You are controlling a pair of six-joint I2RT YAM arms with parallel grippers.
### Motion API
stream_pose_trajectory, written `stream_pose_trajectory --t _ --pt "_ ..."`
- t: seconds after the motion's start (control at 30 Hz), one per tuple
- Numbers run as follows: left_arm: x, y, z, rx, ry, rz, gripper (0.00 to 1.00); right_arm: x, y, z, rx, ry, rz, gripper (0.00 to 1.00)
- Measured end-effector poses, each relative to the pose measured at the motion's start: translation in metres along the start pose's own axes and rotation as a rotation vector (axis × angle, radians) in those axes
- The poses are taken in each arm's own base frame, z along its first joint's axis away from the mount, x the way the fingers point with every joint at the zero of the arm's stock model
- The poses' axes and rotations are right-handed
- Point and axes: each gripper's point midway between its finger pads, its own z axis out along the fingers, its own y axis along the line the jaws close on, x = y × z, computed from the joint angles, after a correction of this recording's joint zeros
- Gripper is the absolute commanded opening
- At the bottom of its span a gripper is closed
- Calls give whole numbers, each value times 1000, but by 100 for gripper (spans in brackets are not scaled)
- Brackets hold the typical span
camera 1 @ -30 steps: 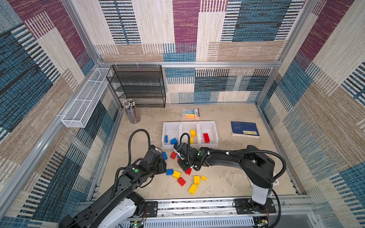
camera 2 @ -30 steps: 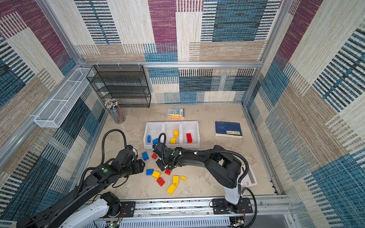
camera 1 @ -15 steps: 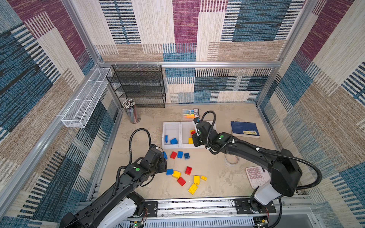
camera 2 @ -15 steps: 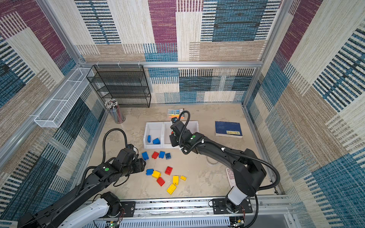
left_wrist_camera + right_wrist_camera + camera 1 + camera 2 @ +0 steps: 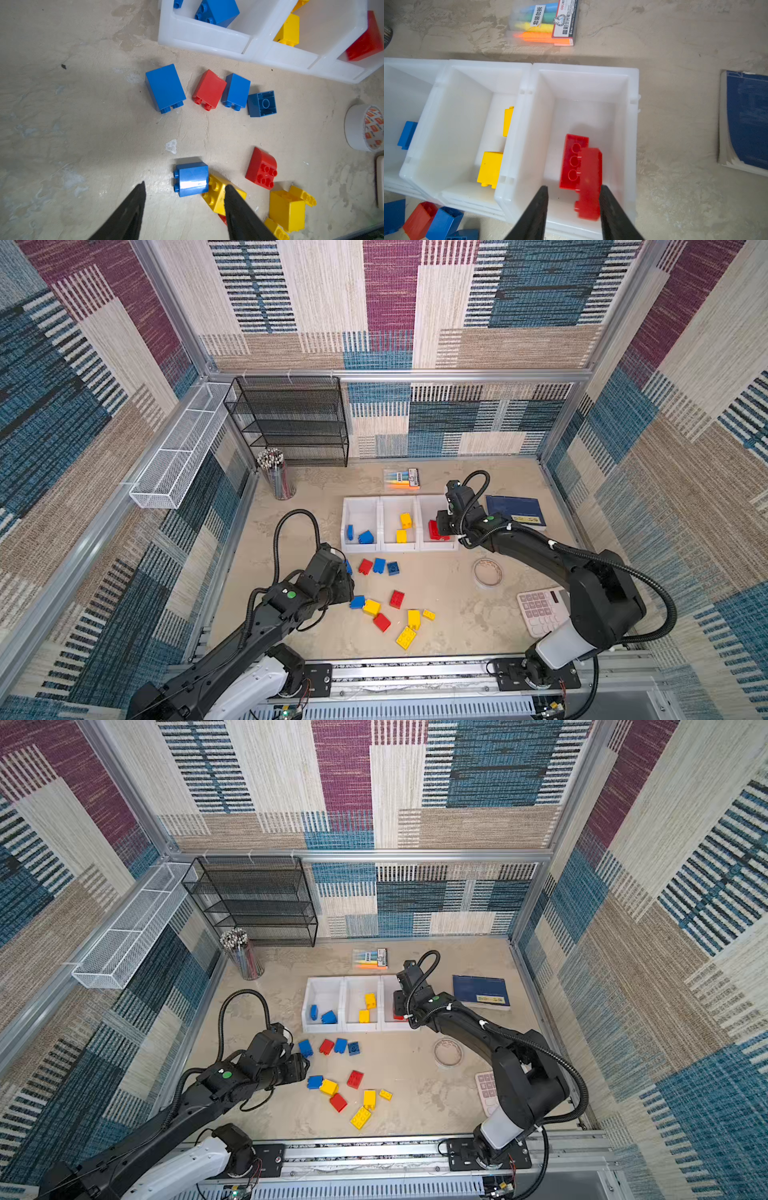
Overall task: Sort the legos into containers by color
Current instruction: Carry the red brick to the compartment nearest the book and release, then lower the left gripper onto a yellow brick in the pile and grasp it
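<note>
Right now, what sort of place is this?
Probably a robot training cell: two arms bolted to a rail, patterned fabric walls on aluminium framing, and desk props like a calculator.

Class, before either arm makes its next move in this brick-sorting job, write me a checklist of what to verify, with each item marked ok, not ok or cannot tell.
1. Right claw above the right-hand white plastic bin: ok.
2. Small red studded brick clear of that claw: cannot tell; jaws apart, brick blurred.
3. Blue bricks, yellow bricks and long red brick in separate bins: ok.
4. Left claw open, empty: ok.
5. Square blue plastic brick ahead of it standing free: not ok; touches a flat yellow brick.
6. Beige table cleared of loose bricks: not ok.
</note>
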Motion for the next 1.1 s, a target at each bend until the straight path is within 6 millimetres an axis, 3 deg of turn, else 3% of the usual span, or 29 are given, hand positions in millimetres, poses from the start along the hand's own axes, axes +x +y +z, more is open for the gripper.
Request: stream_pose_trajectory --t 0.6,0.9,1.1 --pt "3 -2 2 5 21 1 63 -4 1 -17 -29 -30 26 53" --pt "8 -22 6 47 84 68 63 8 -3 -27 -42 -19 33 53" --pt "25 -39 17 50 151 179 63 17 -8 -37 -42 -22 45 53"
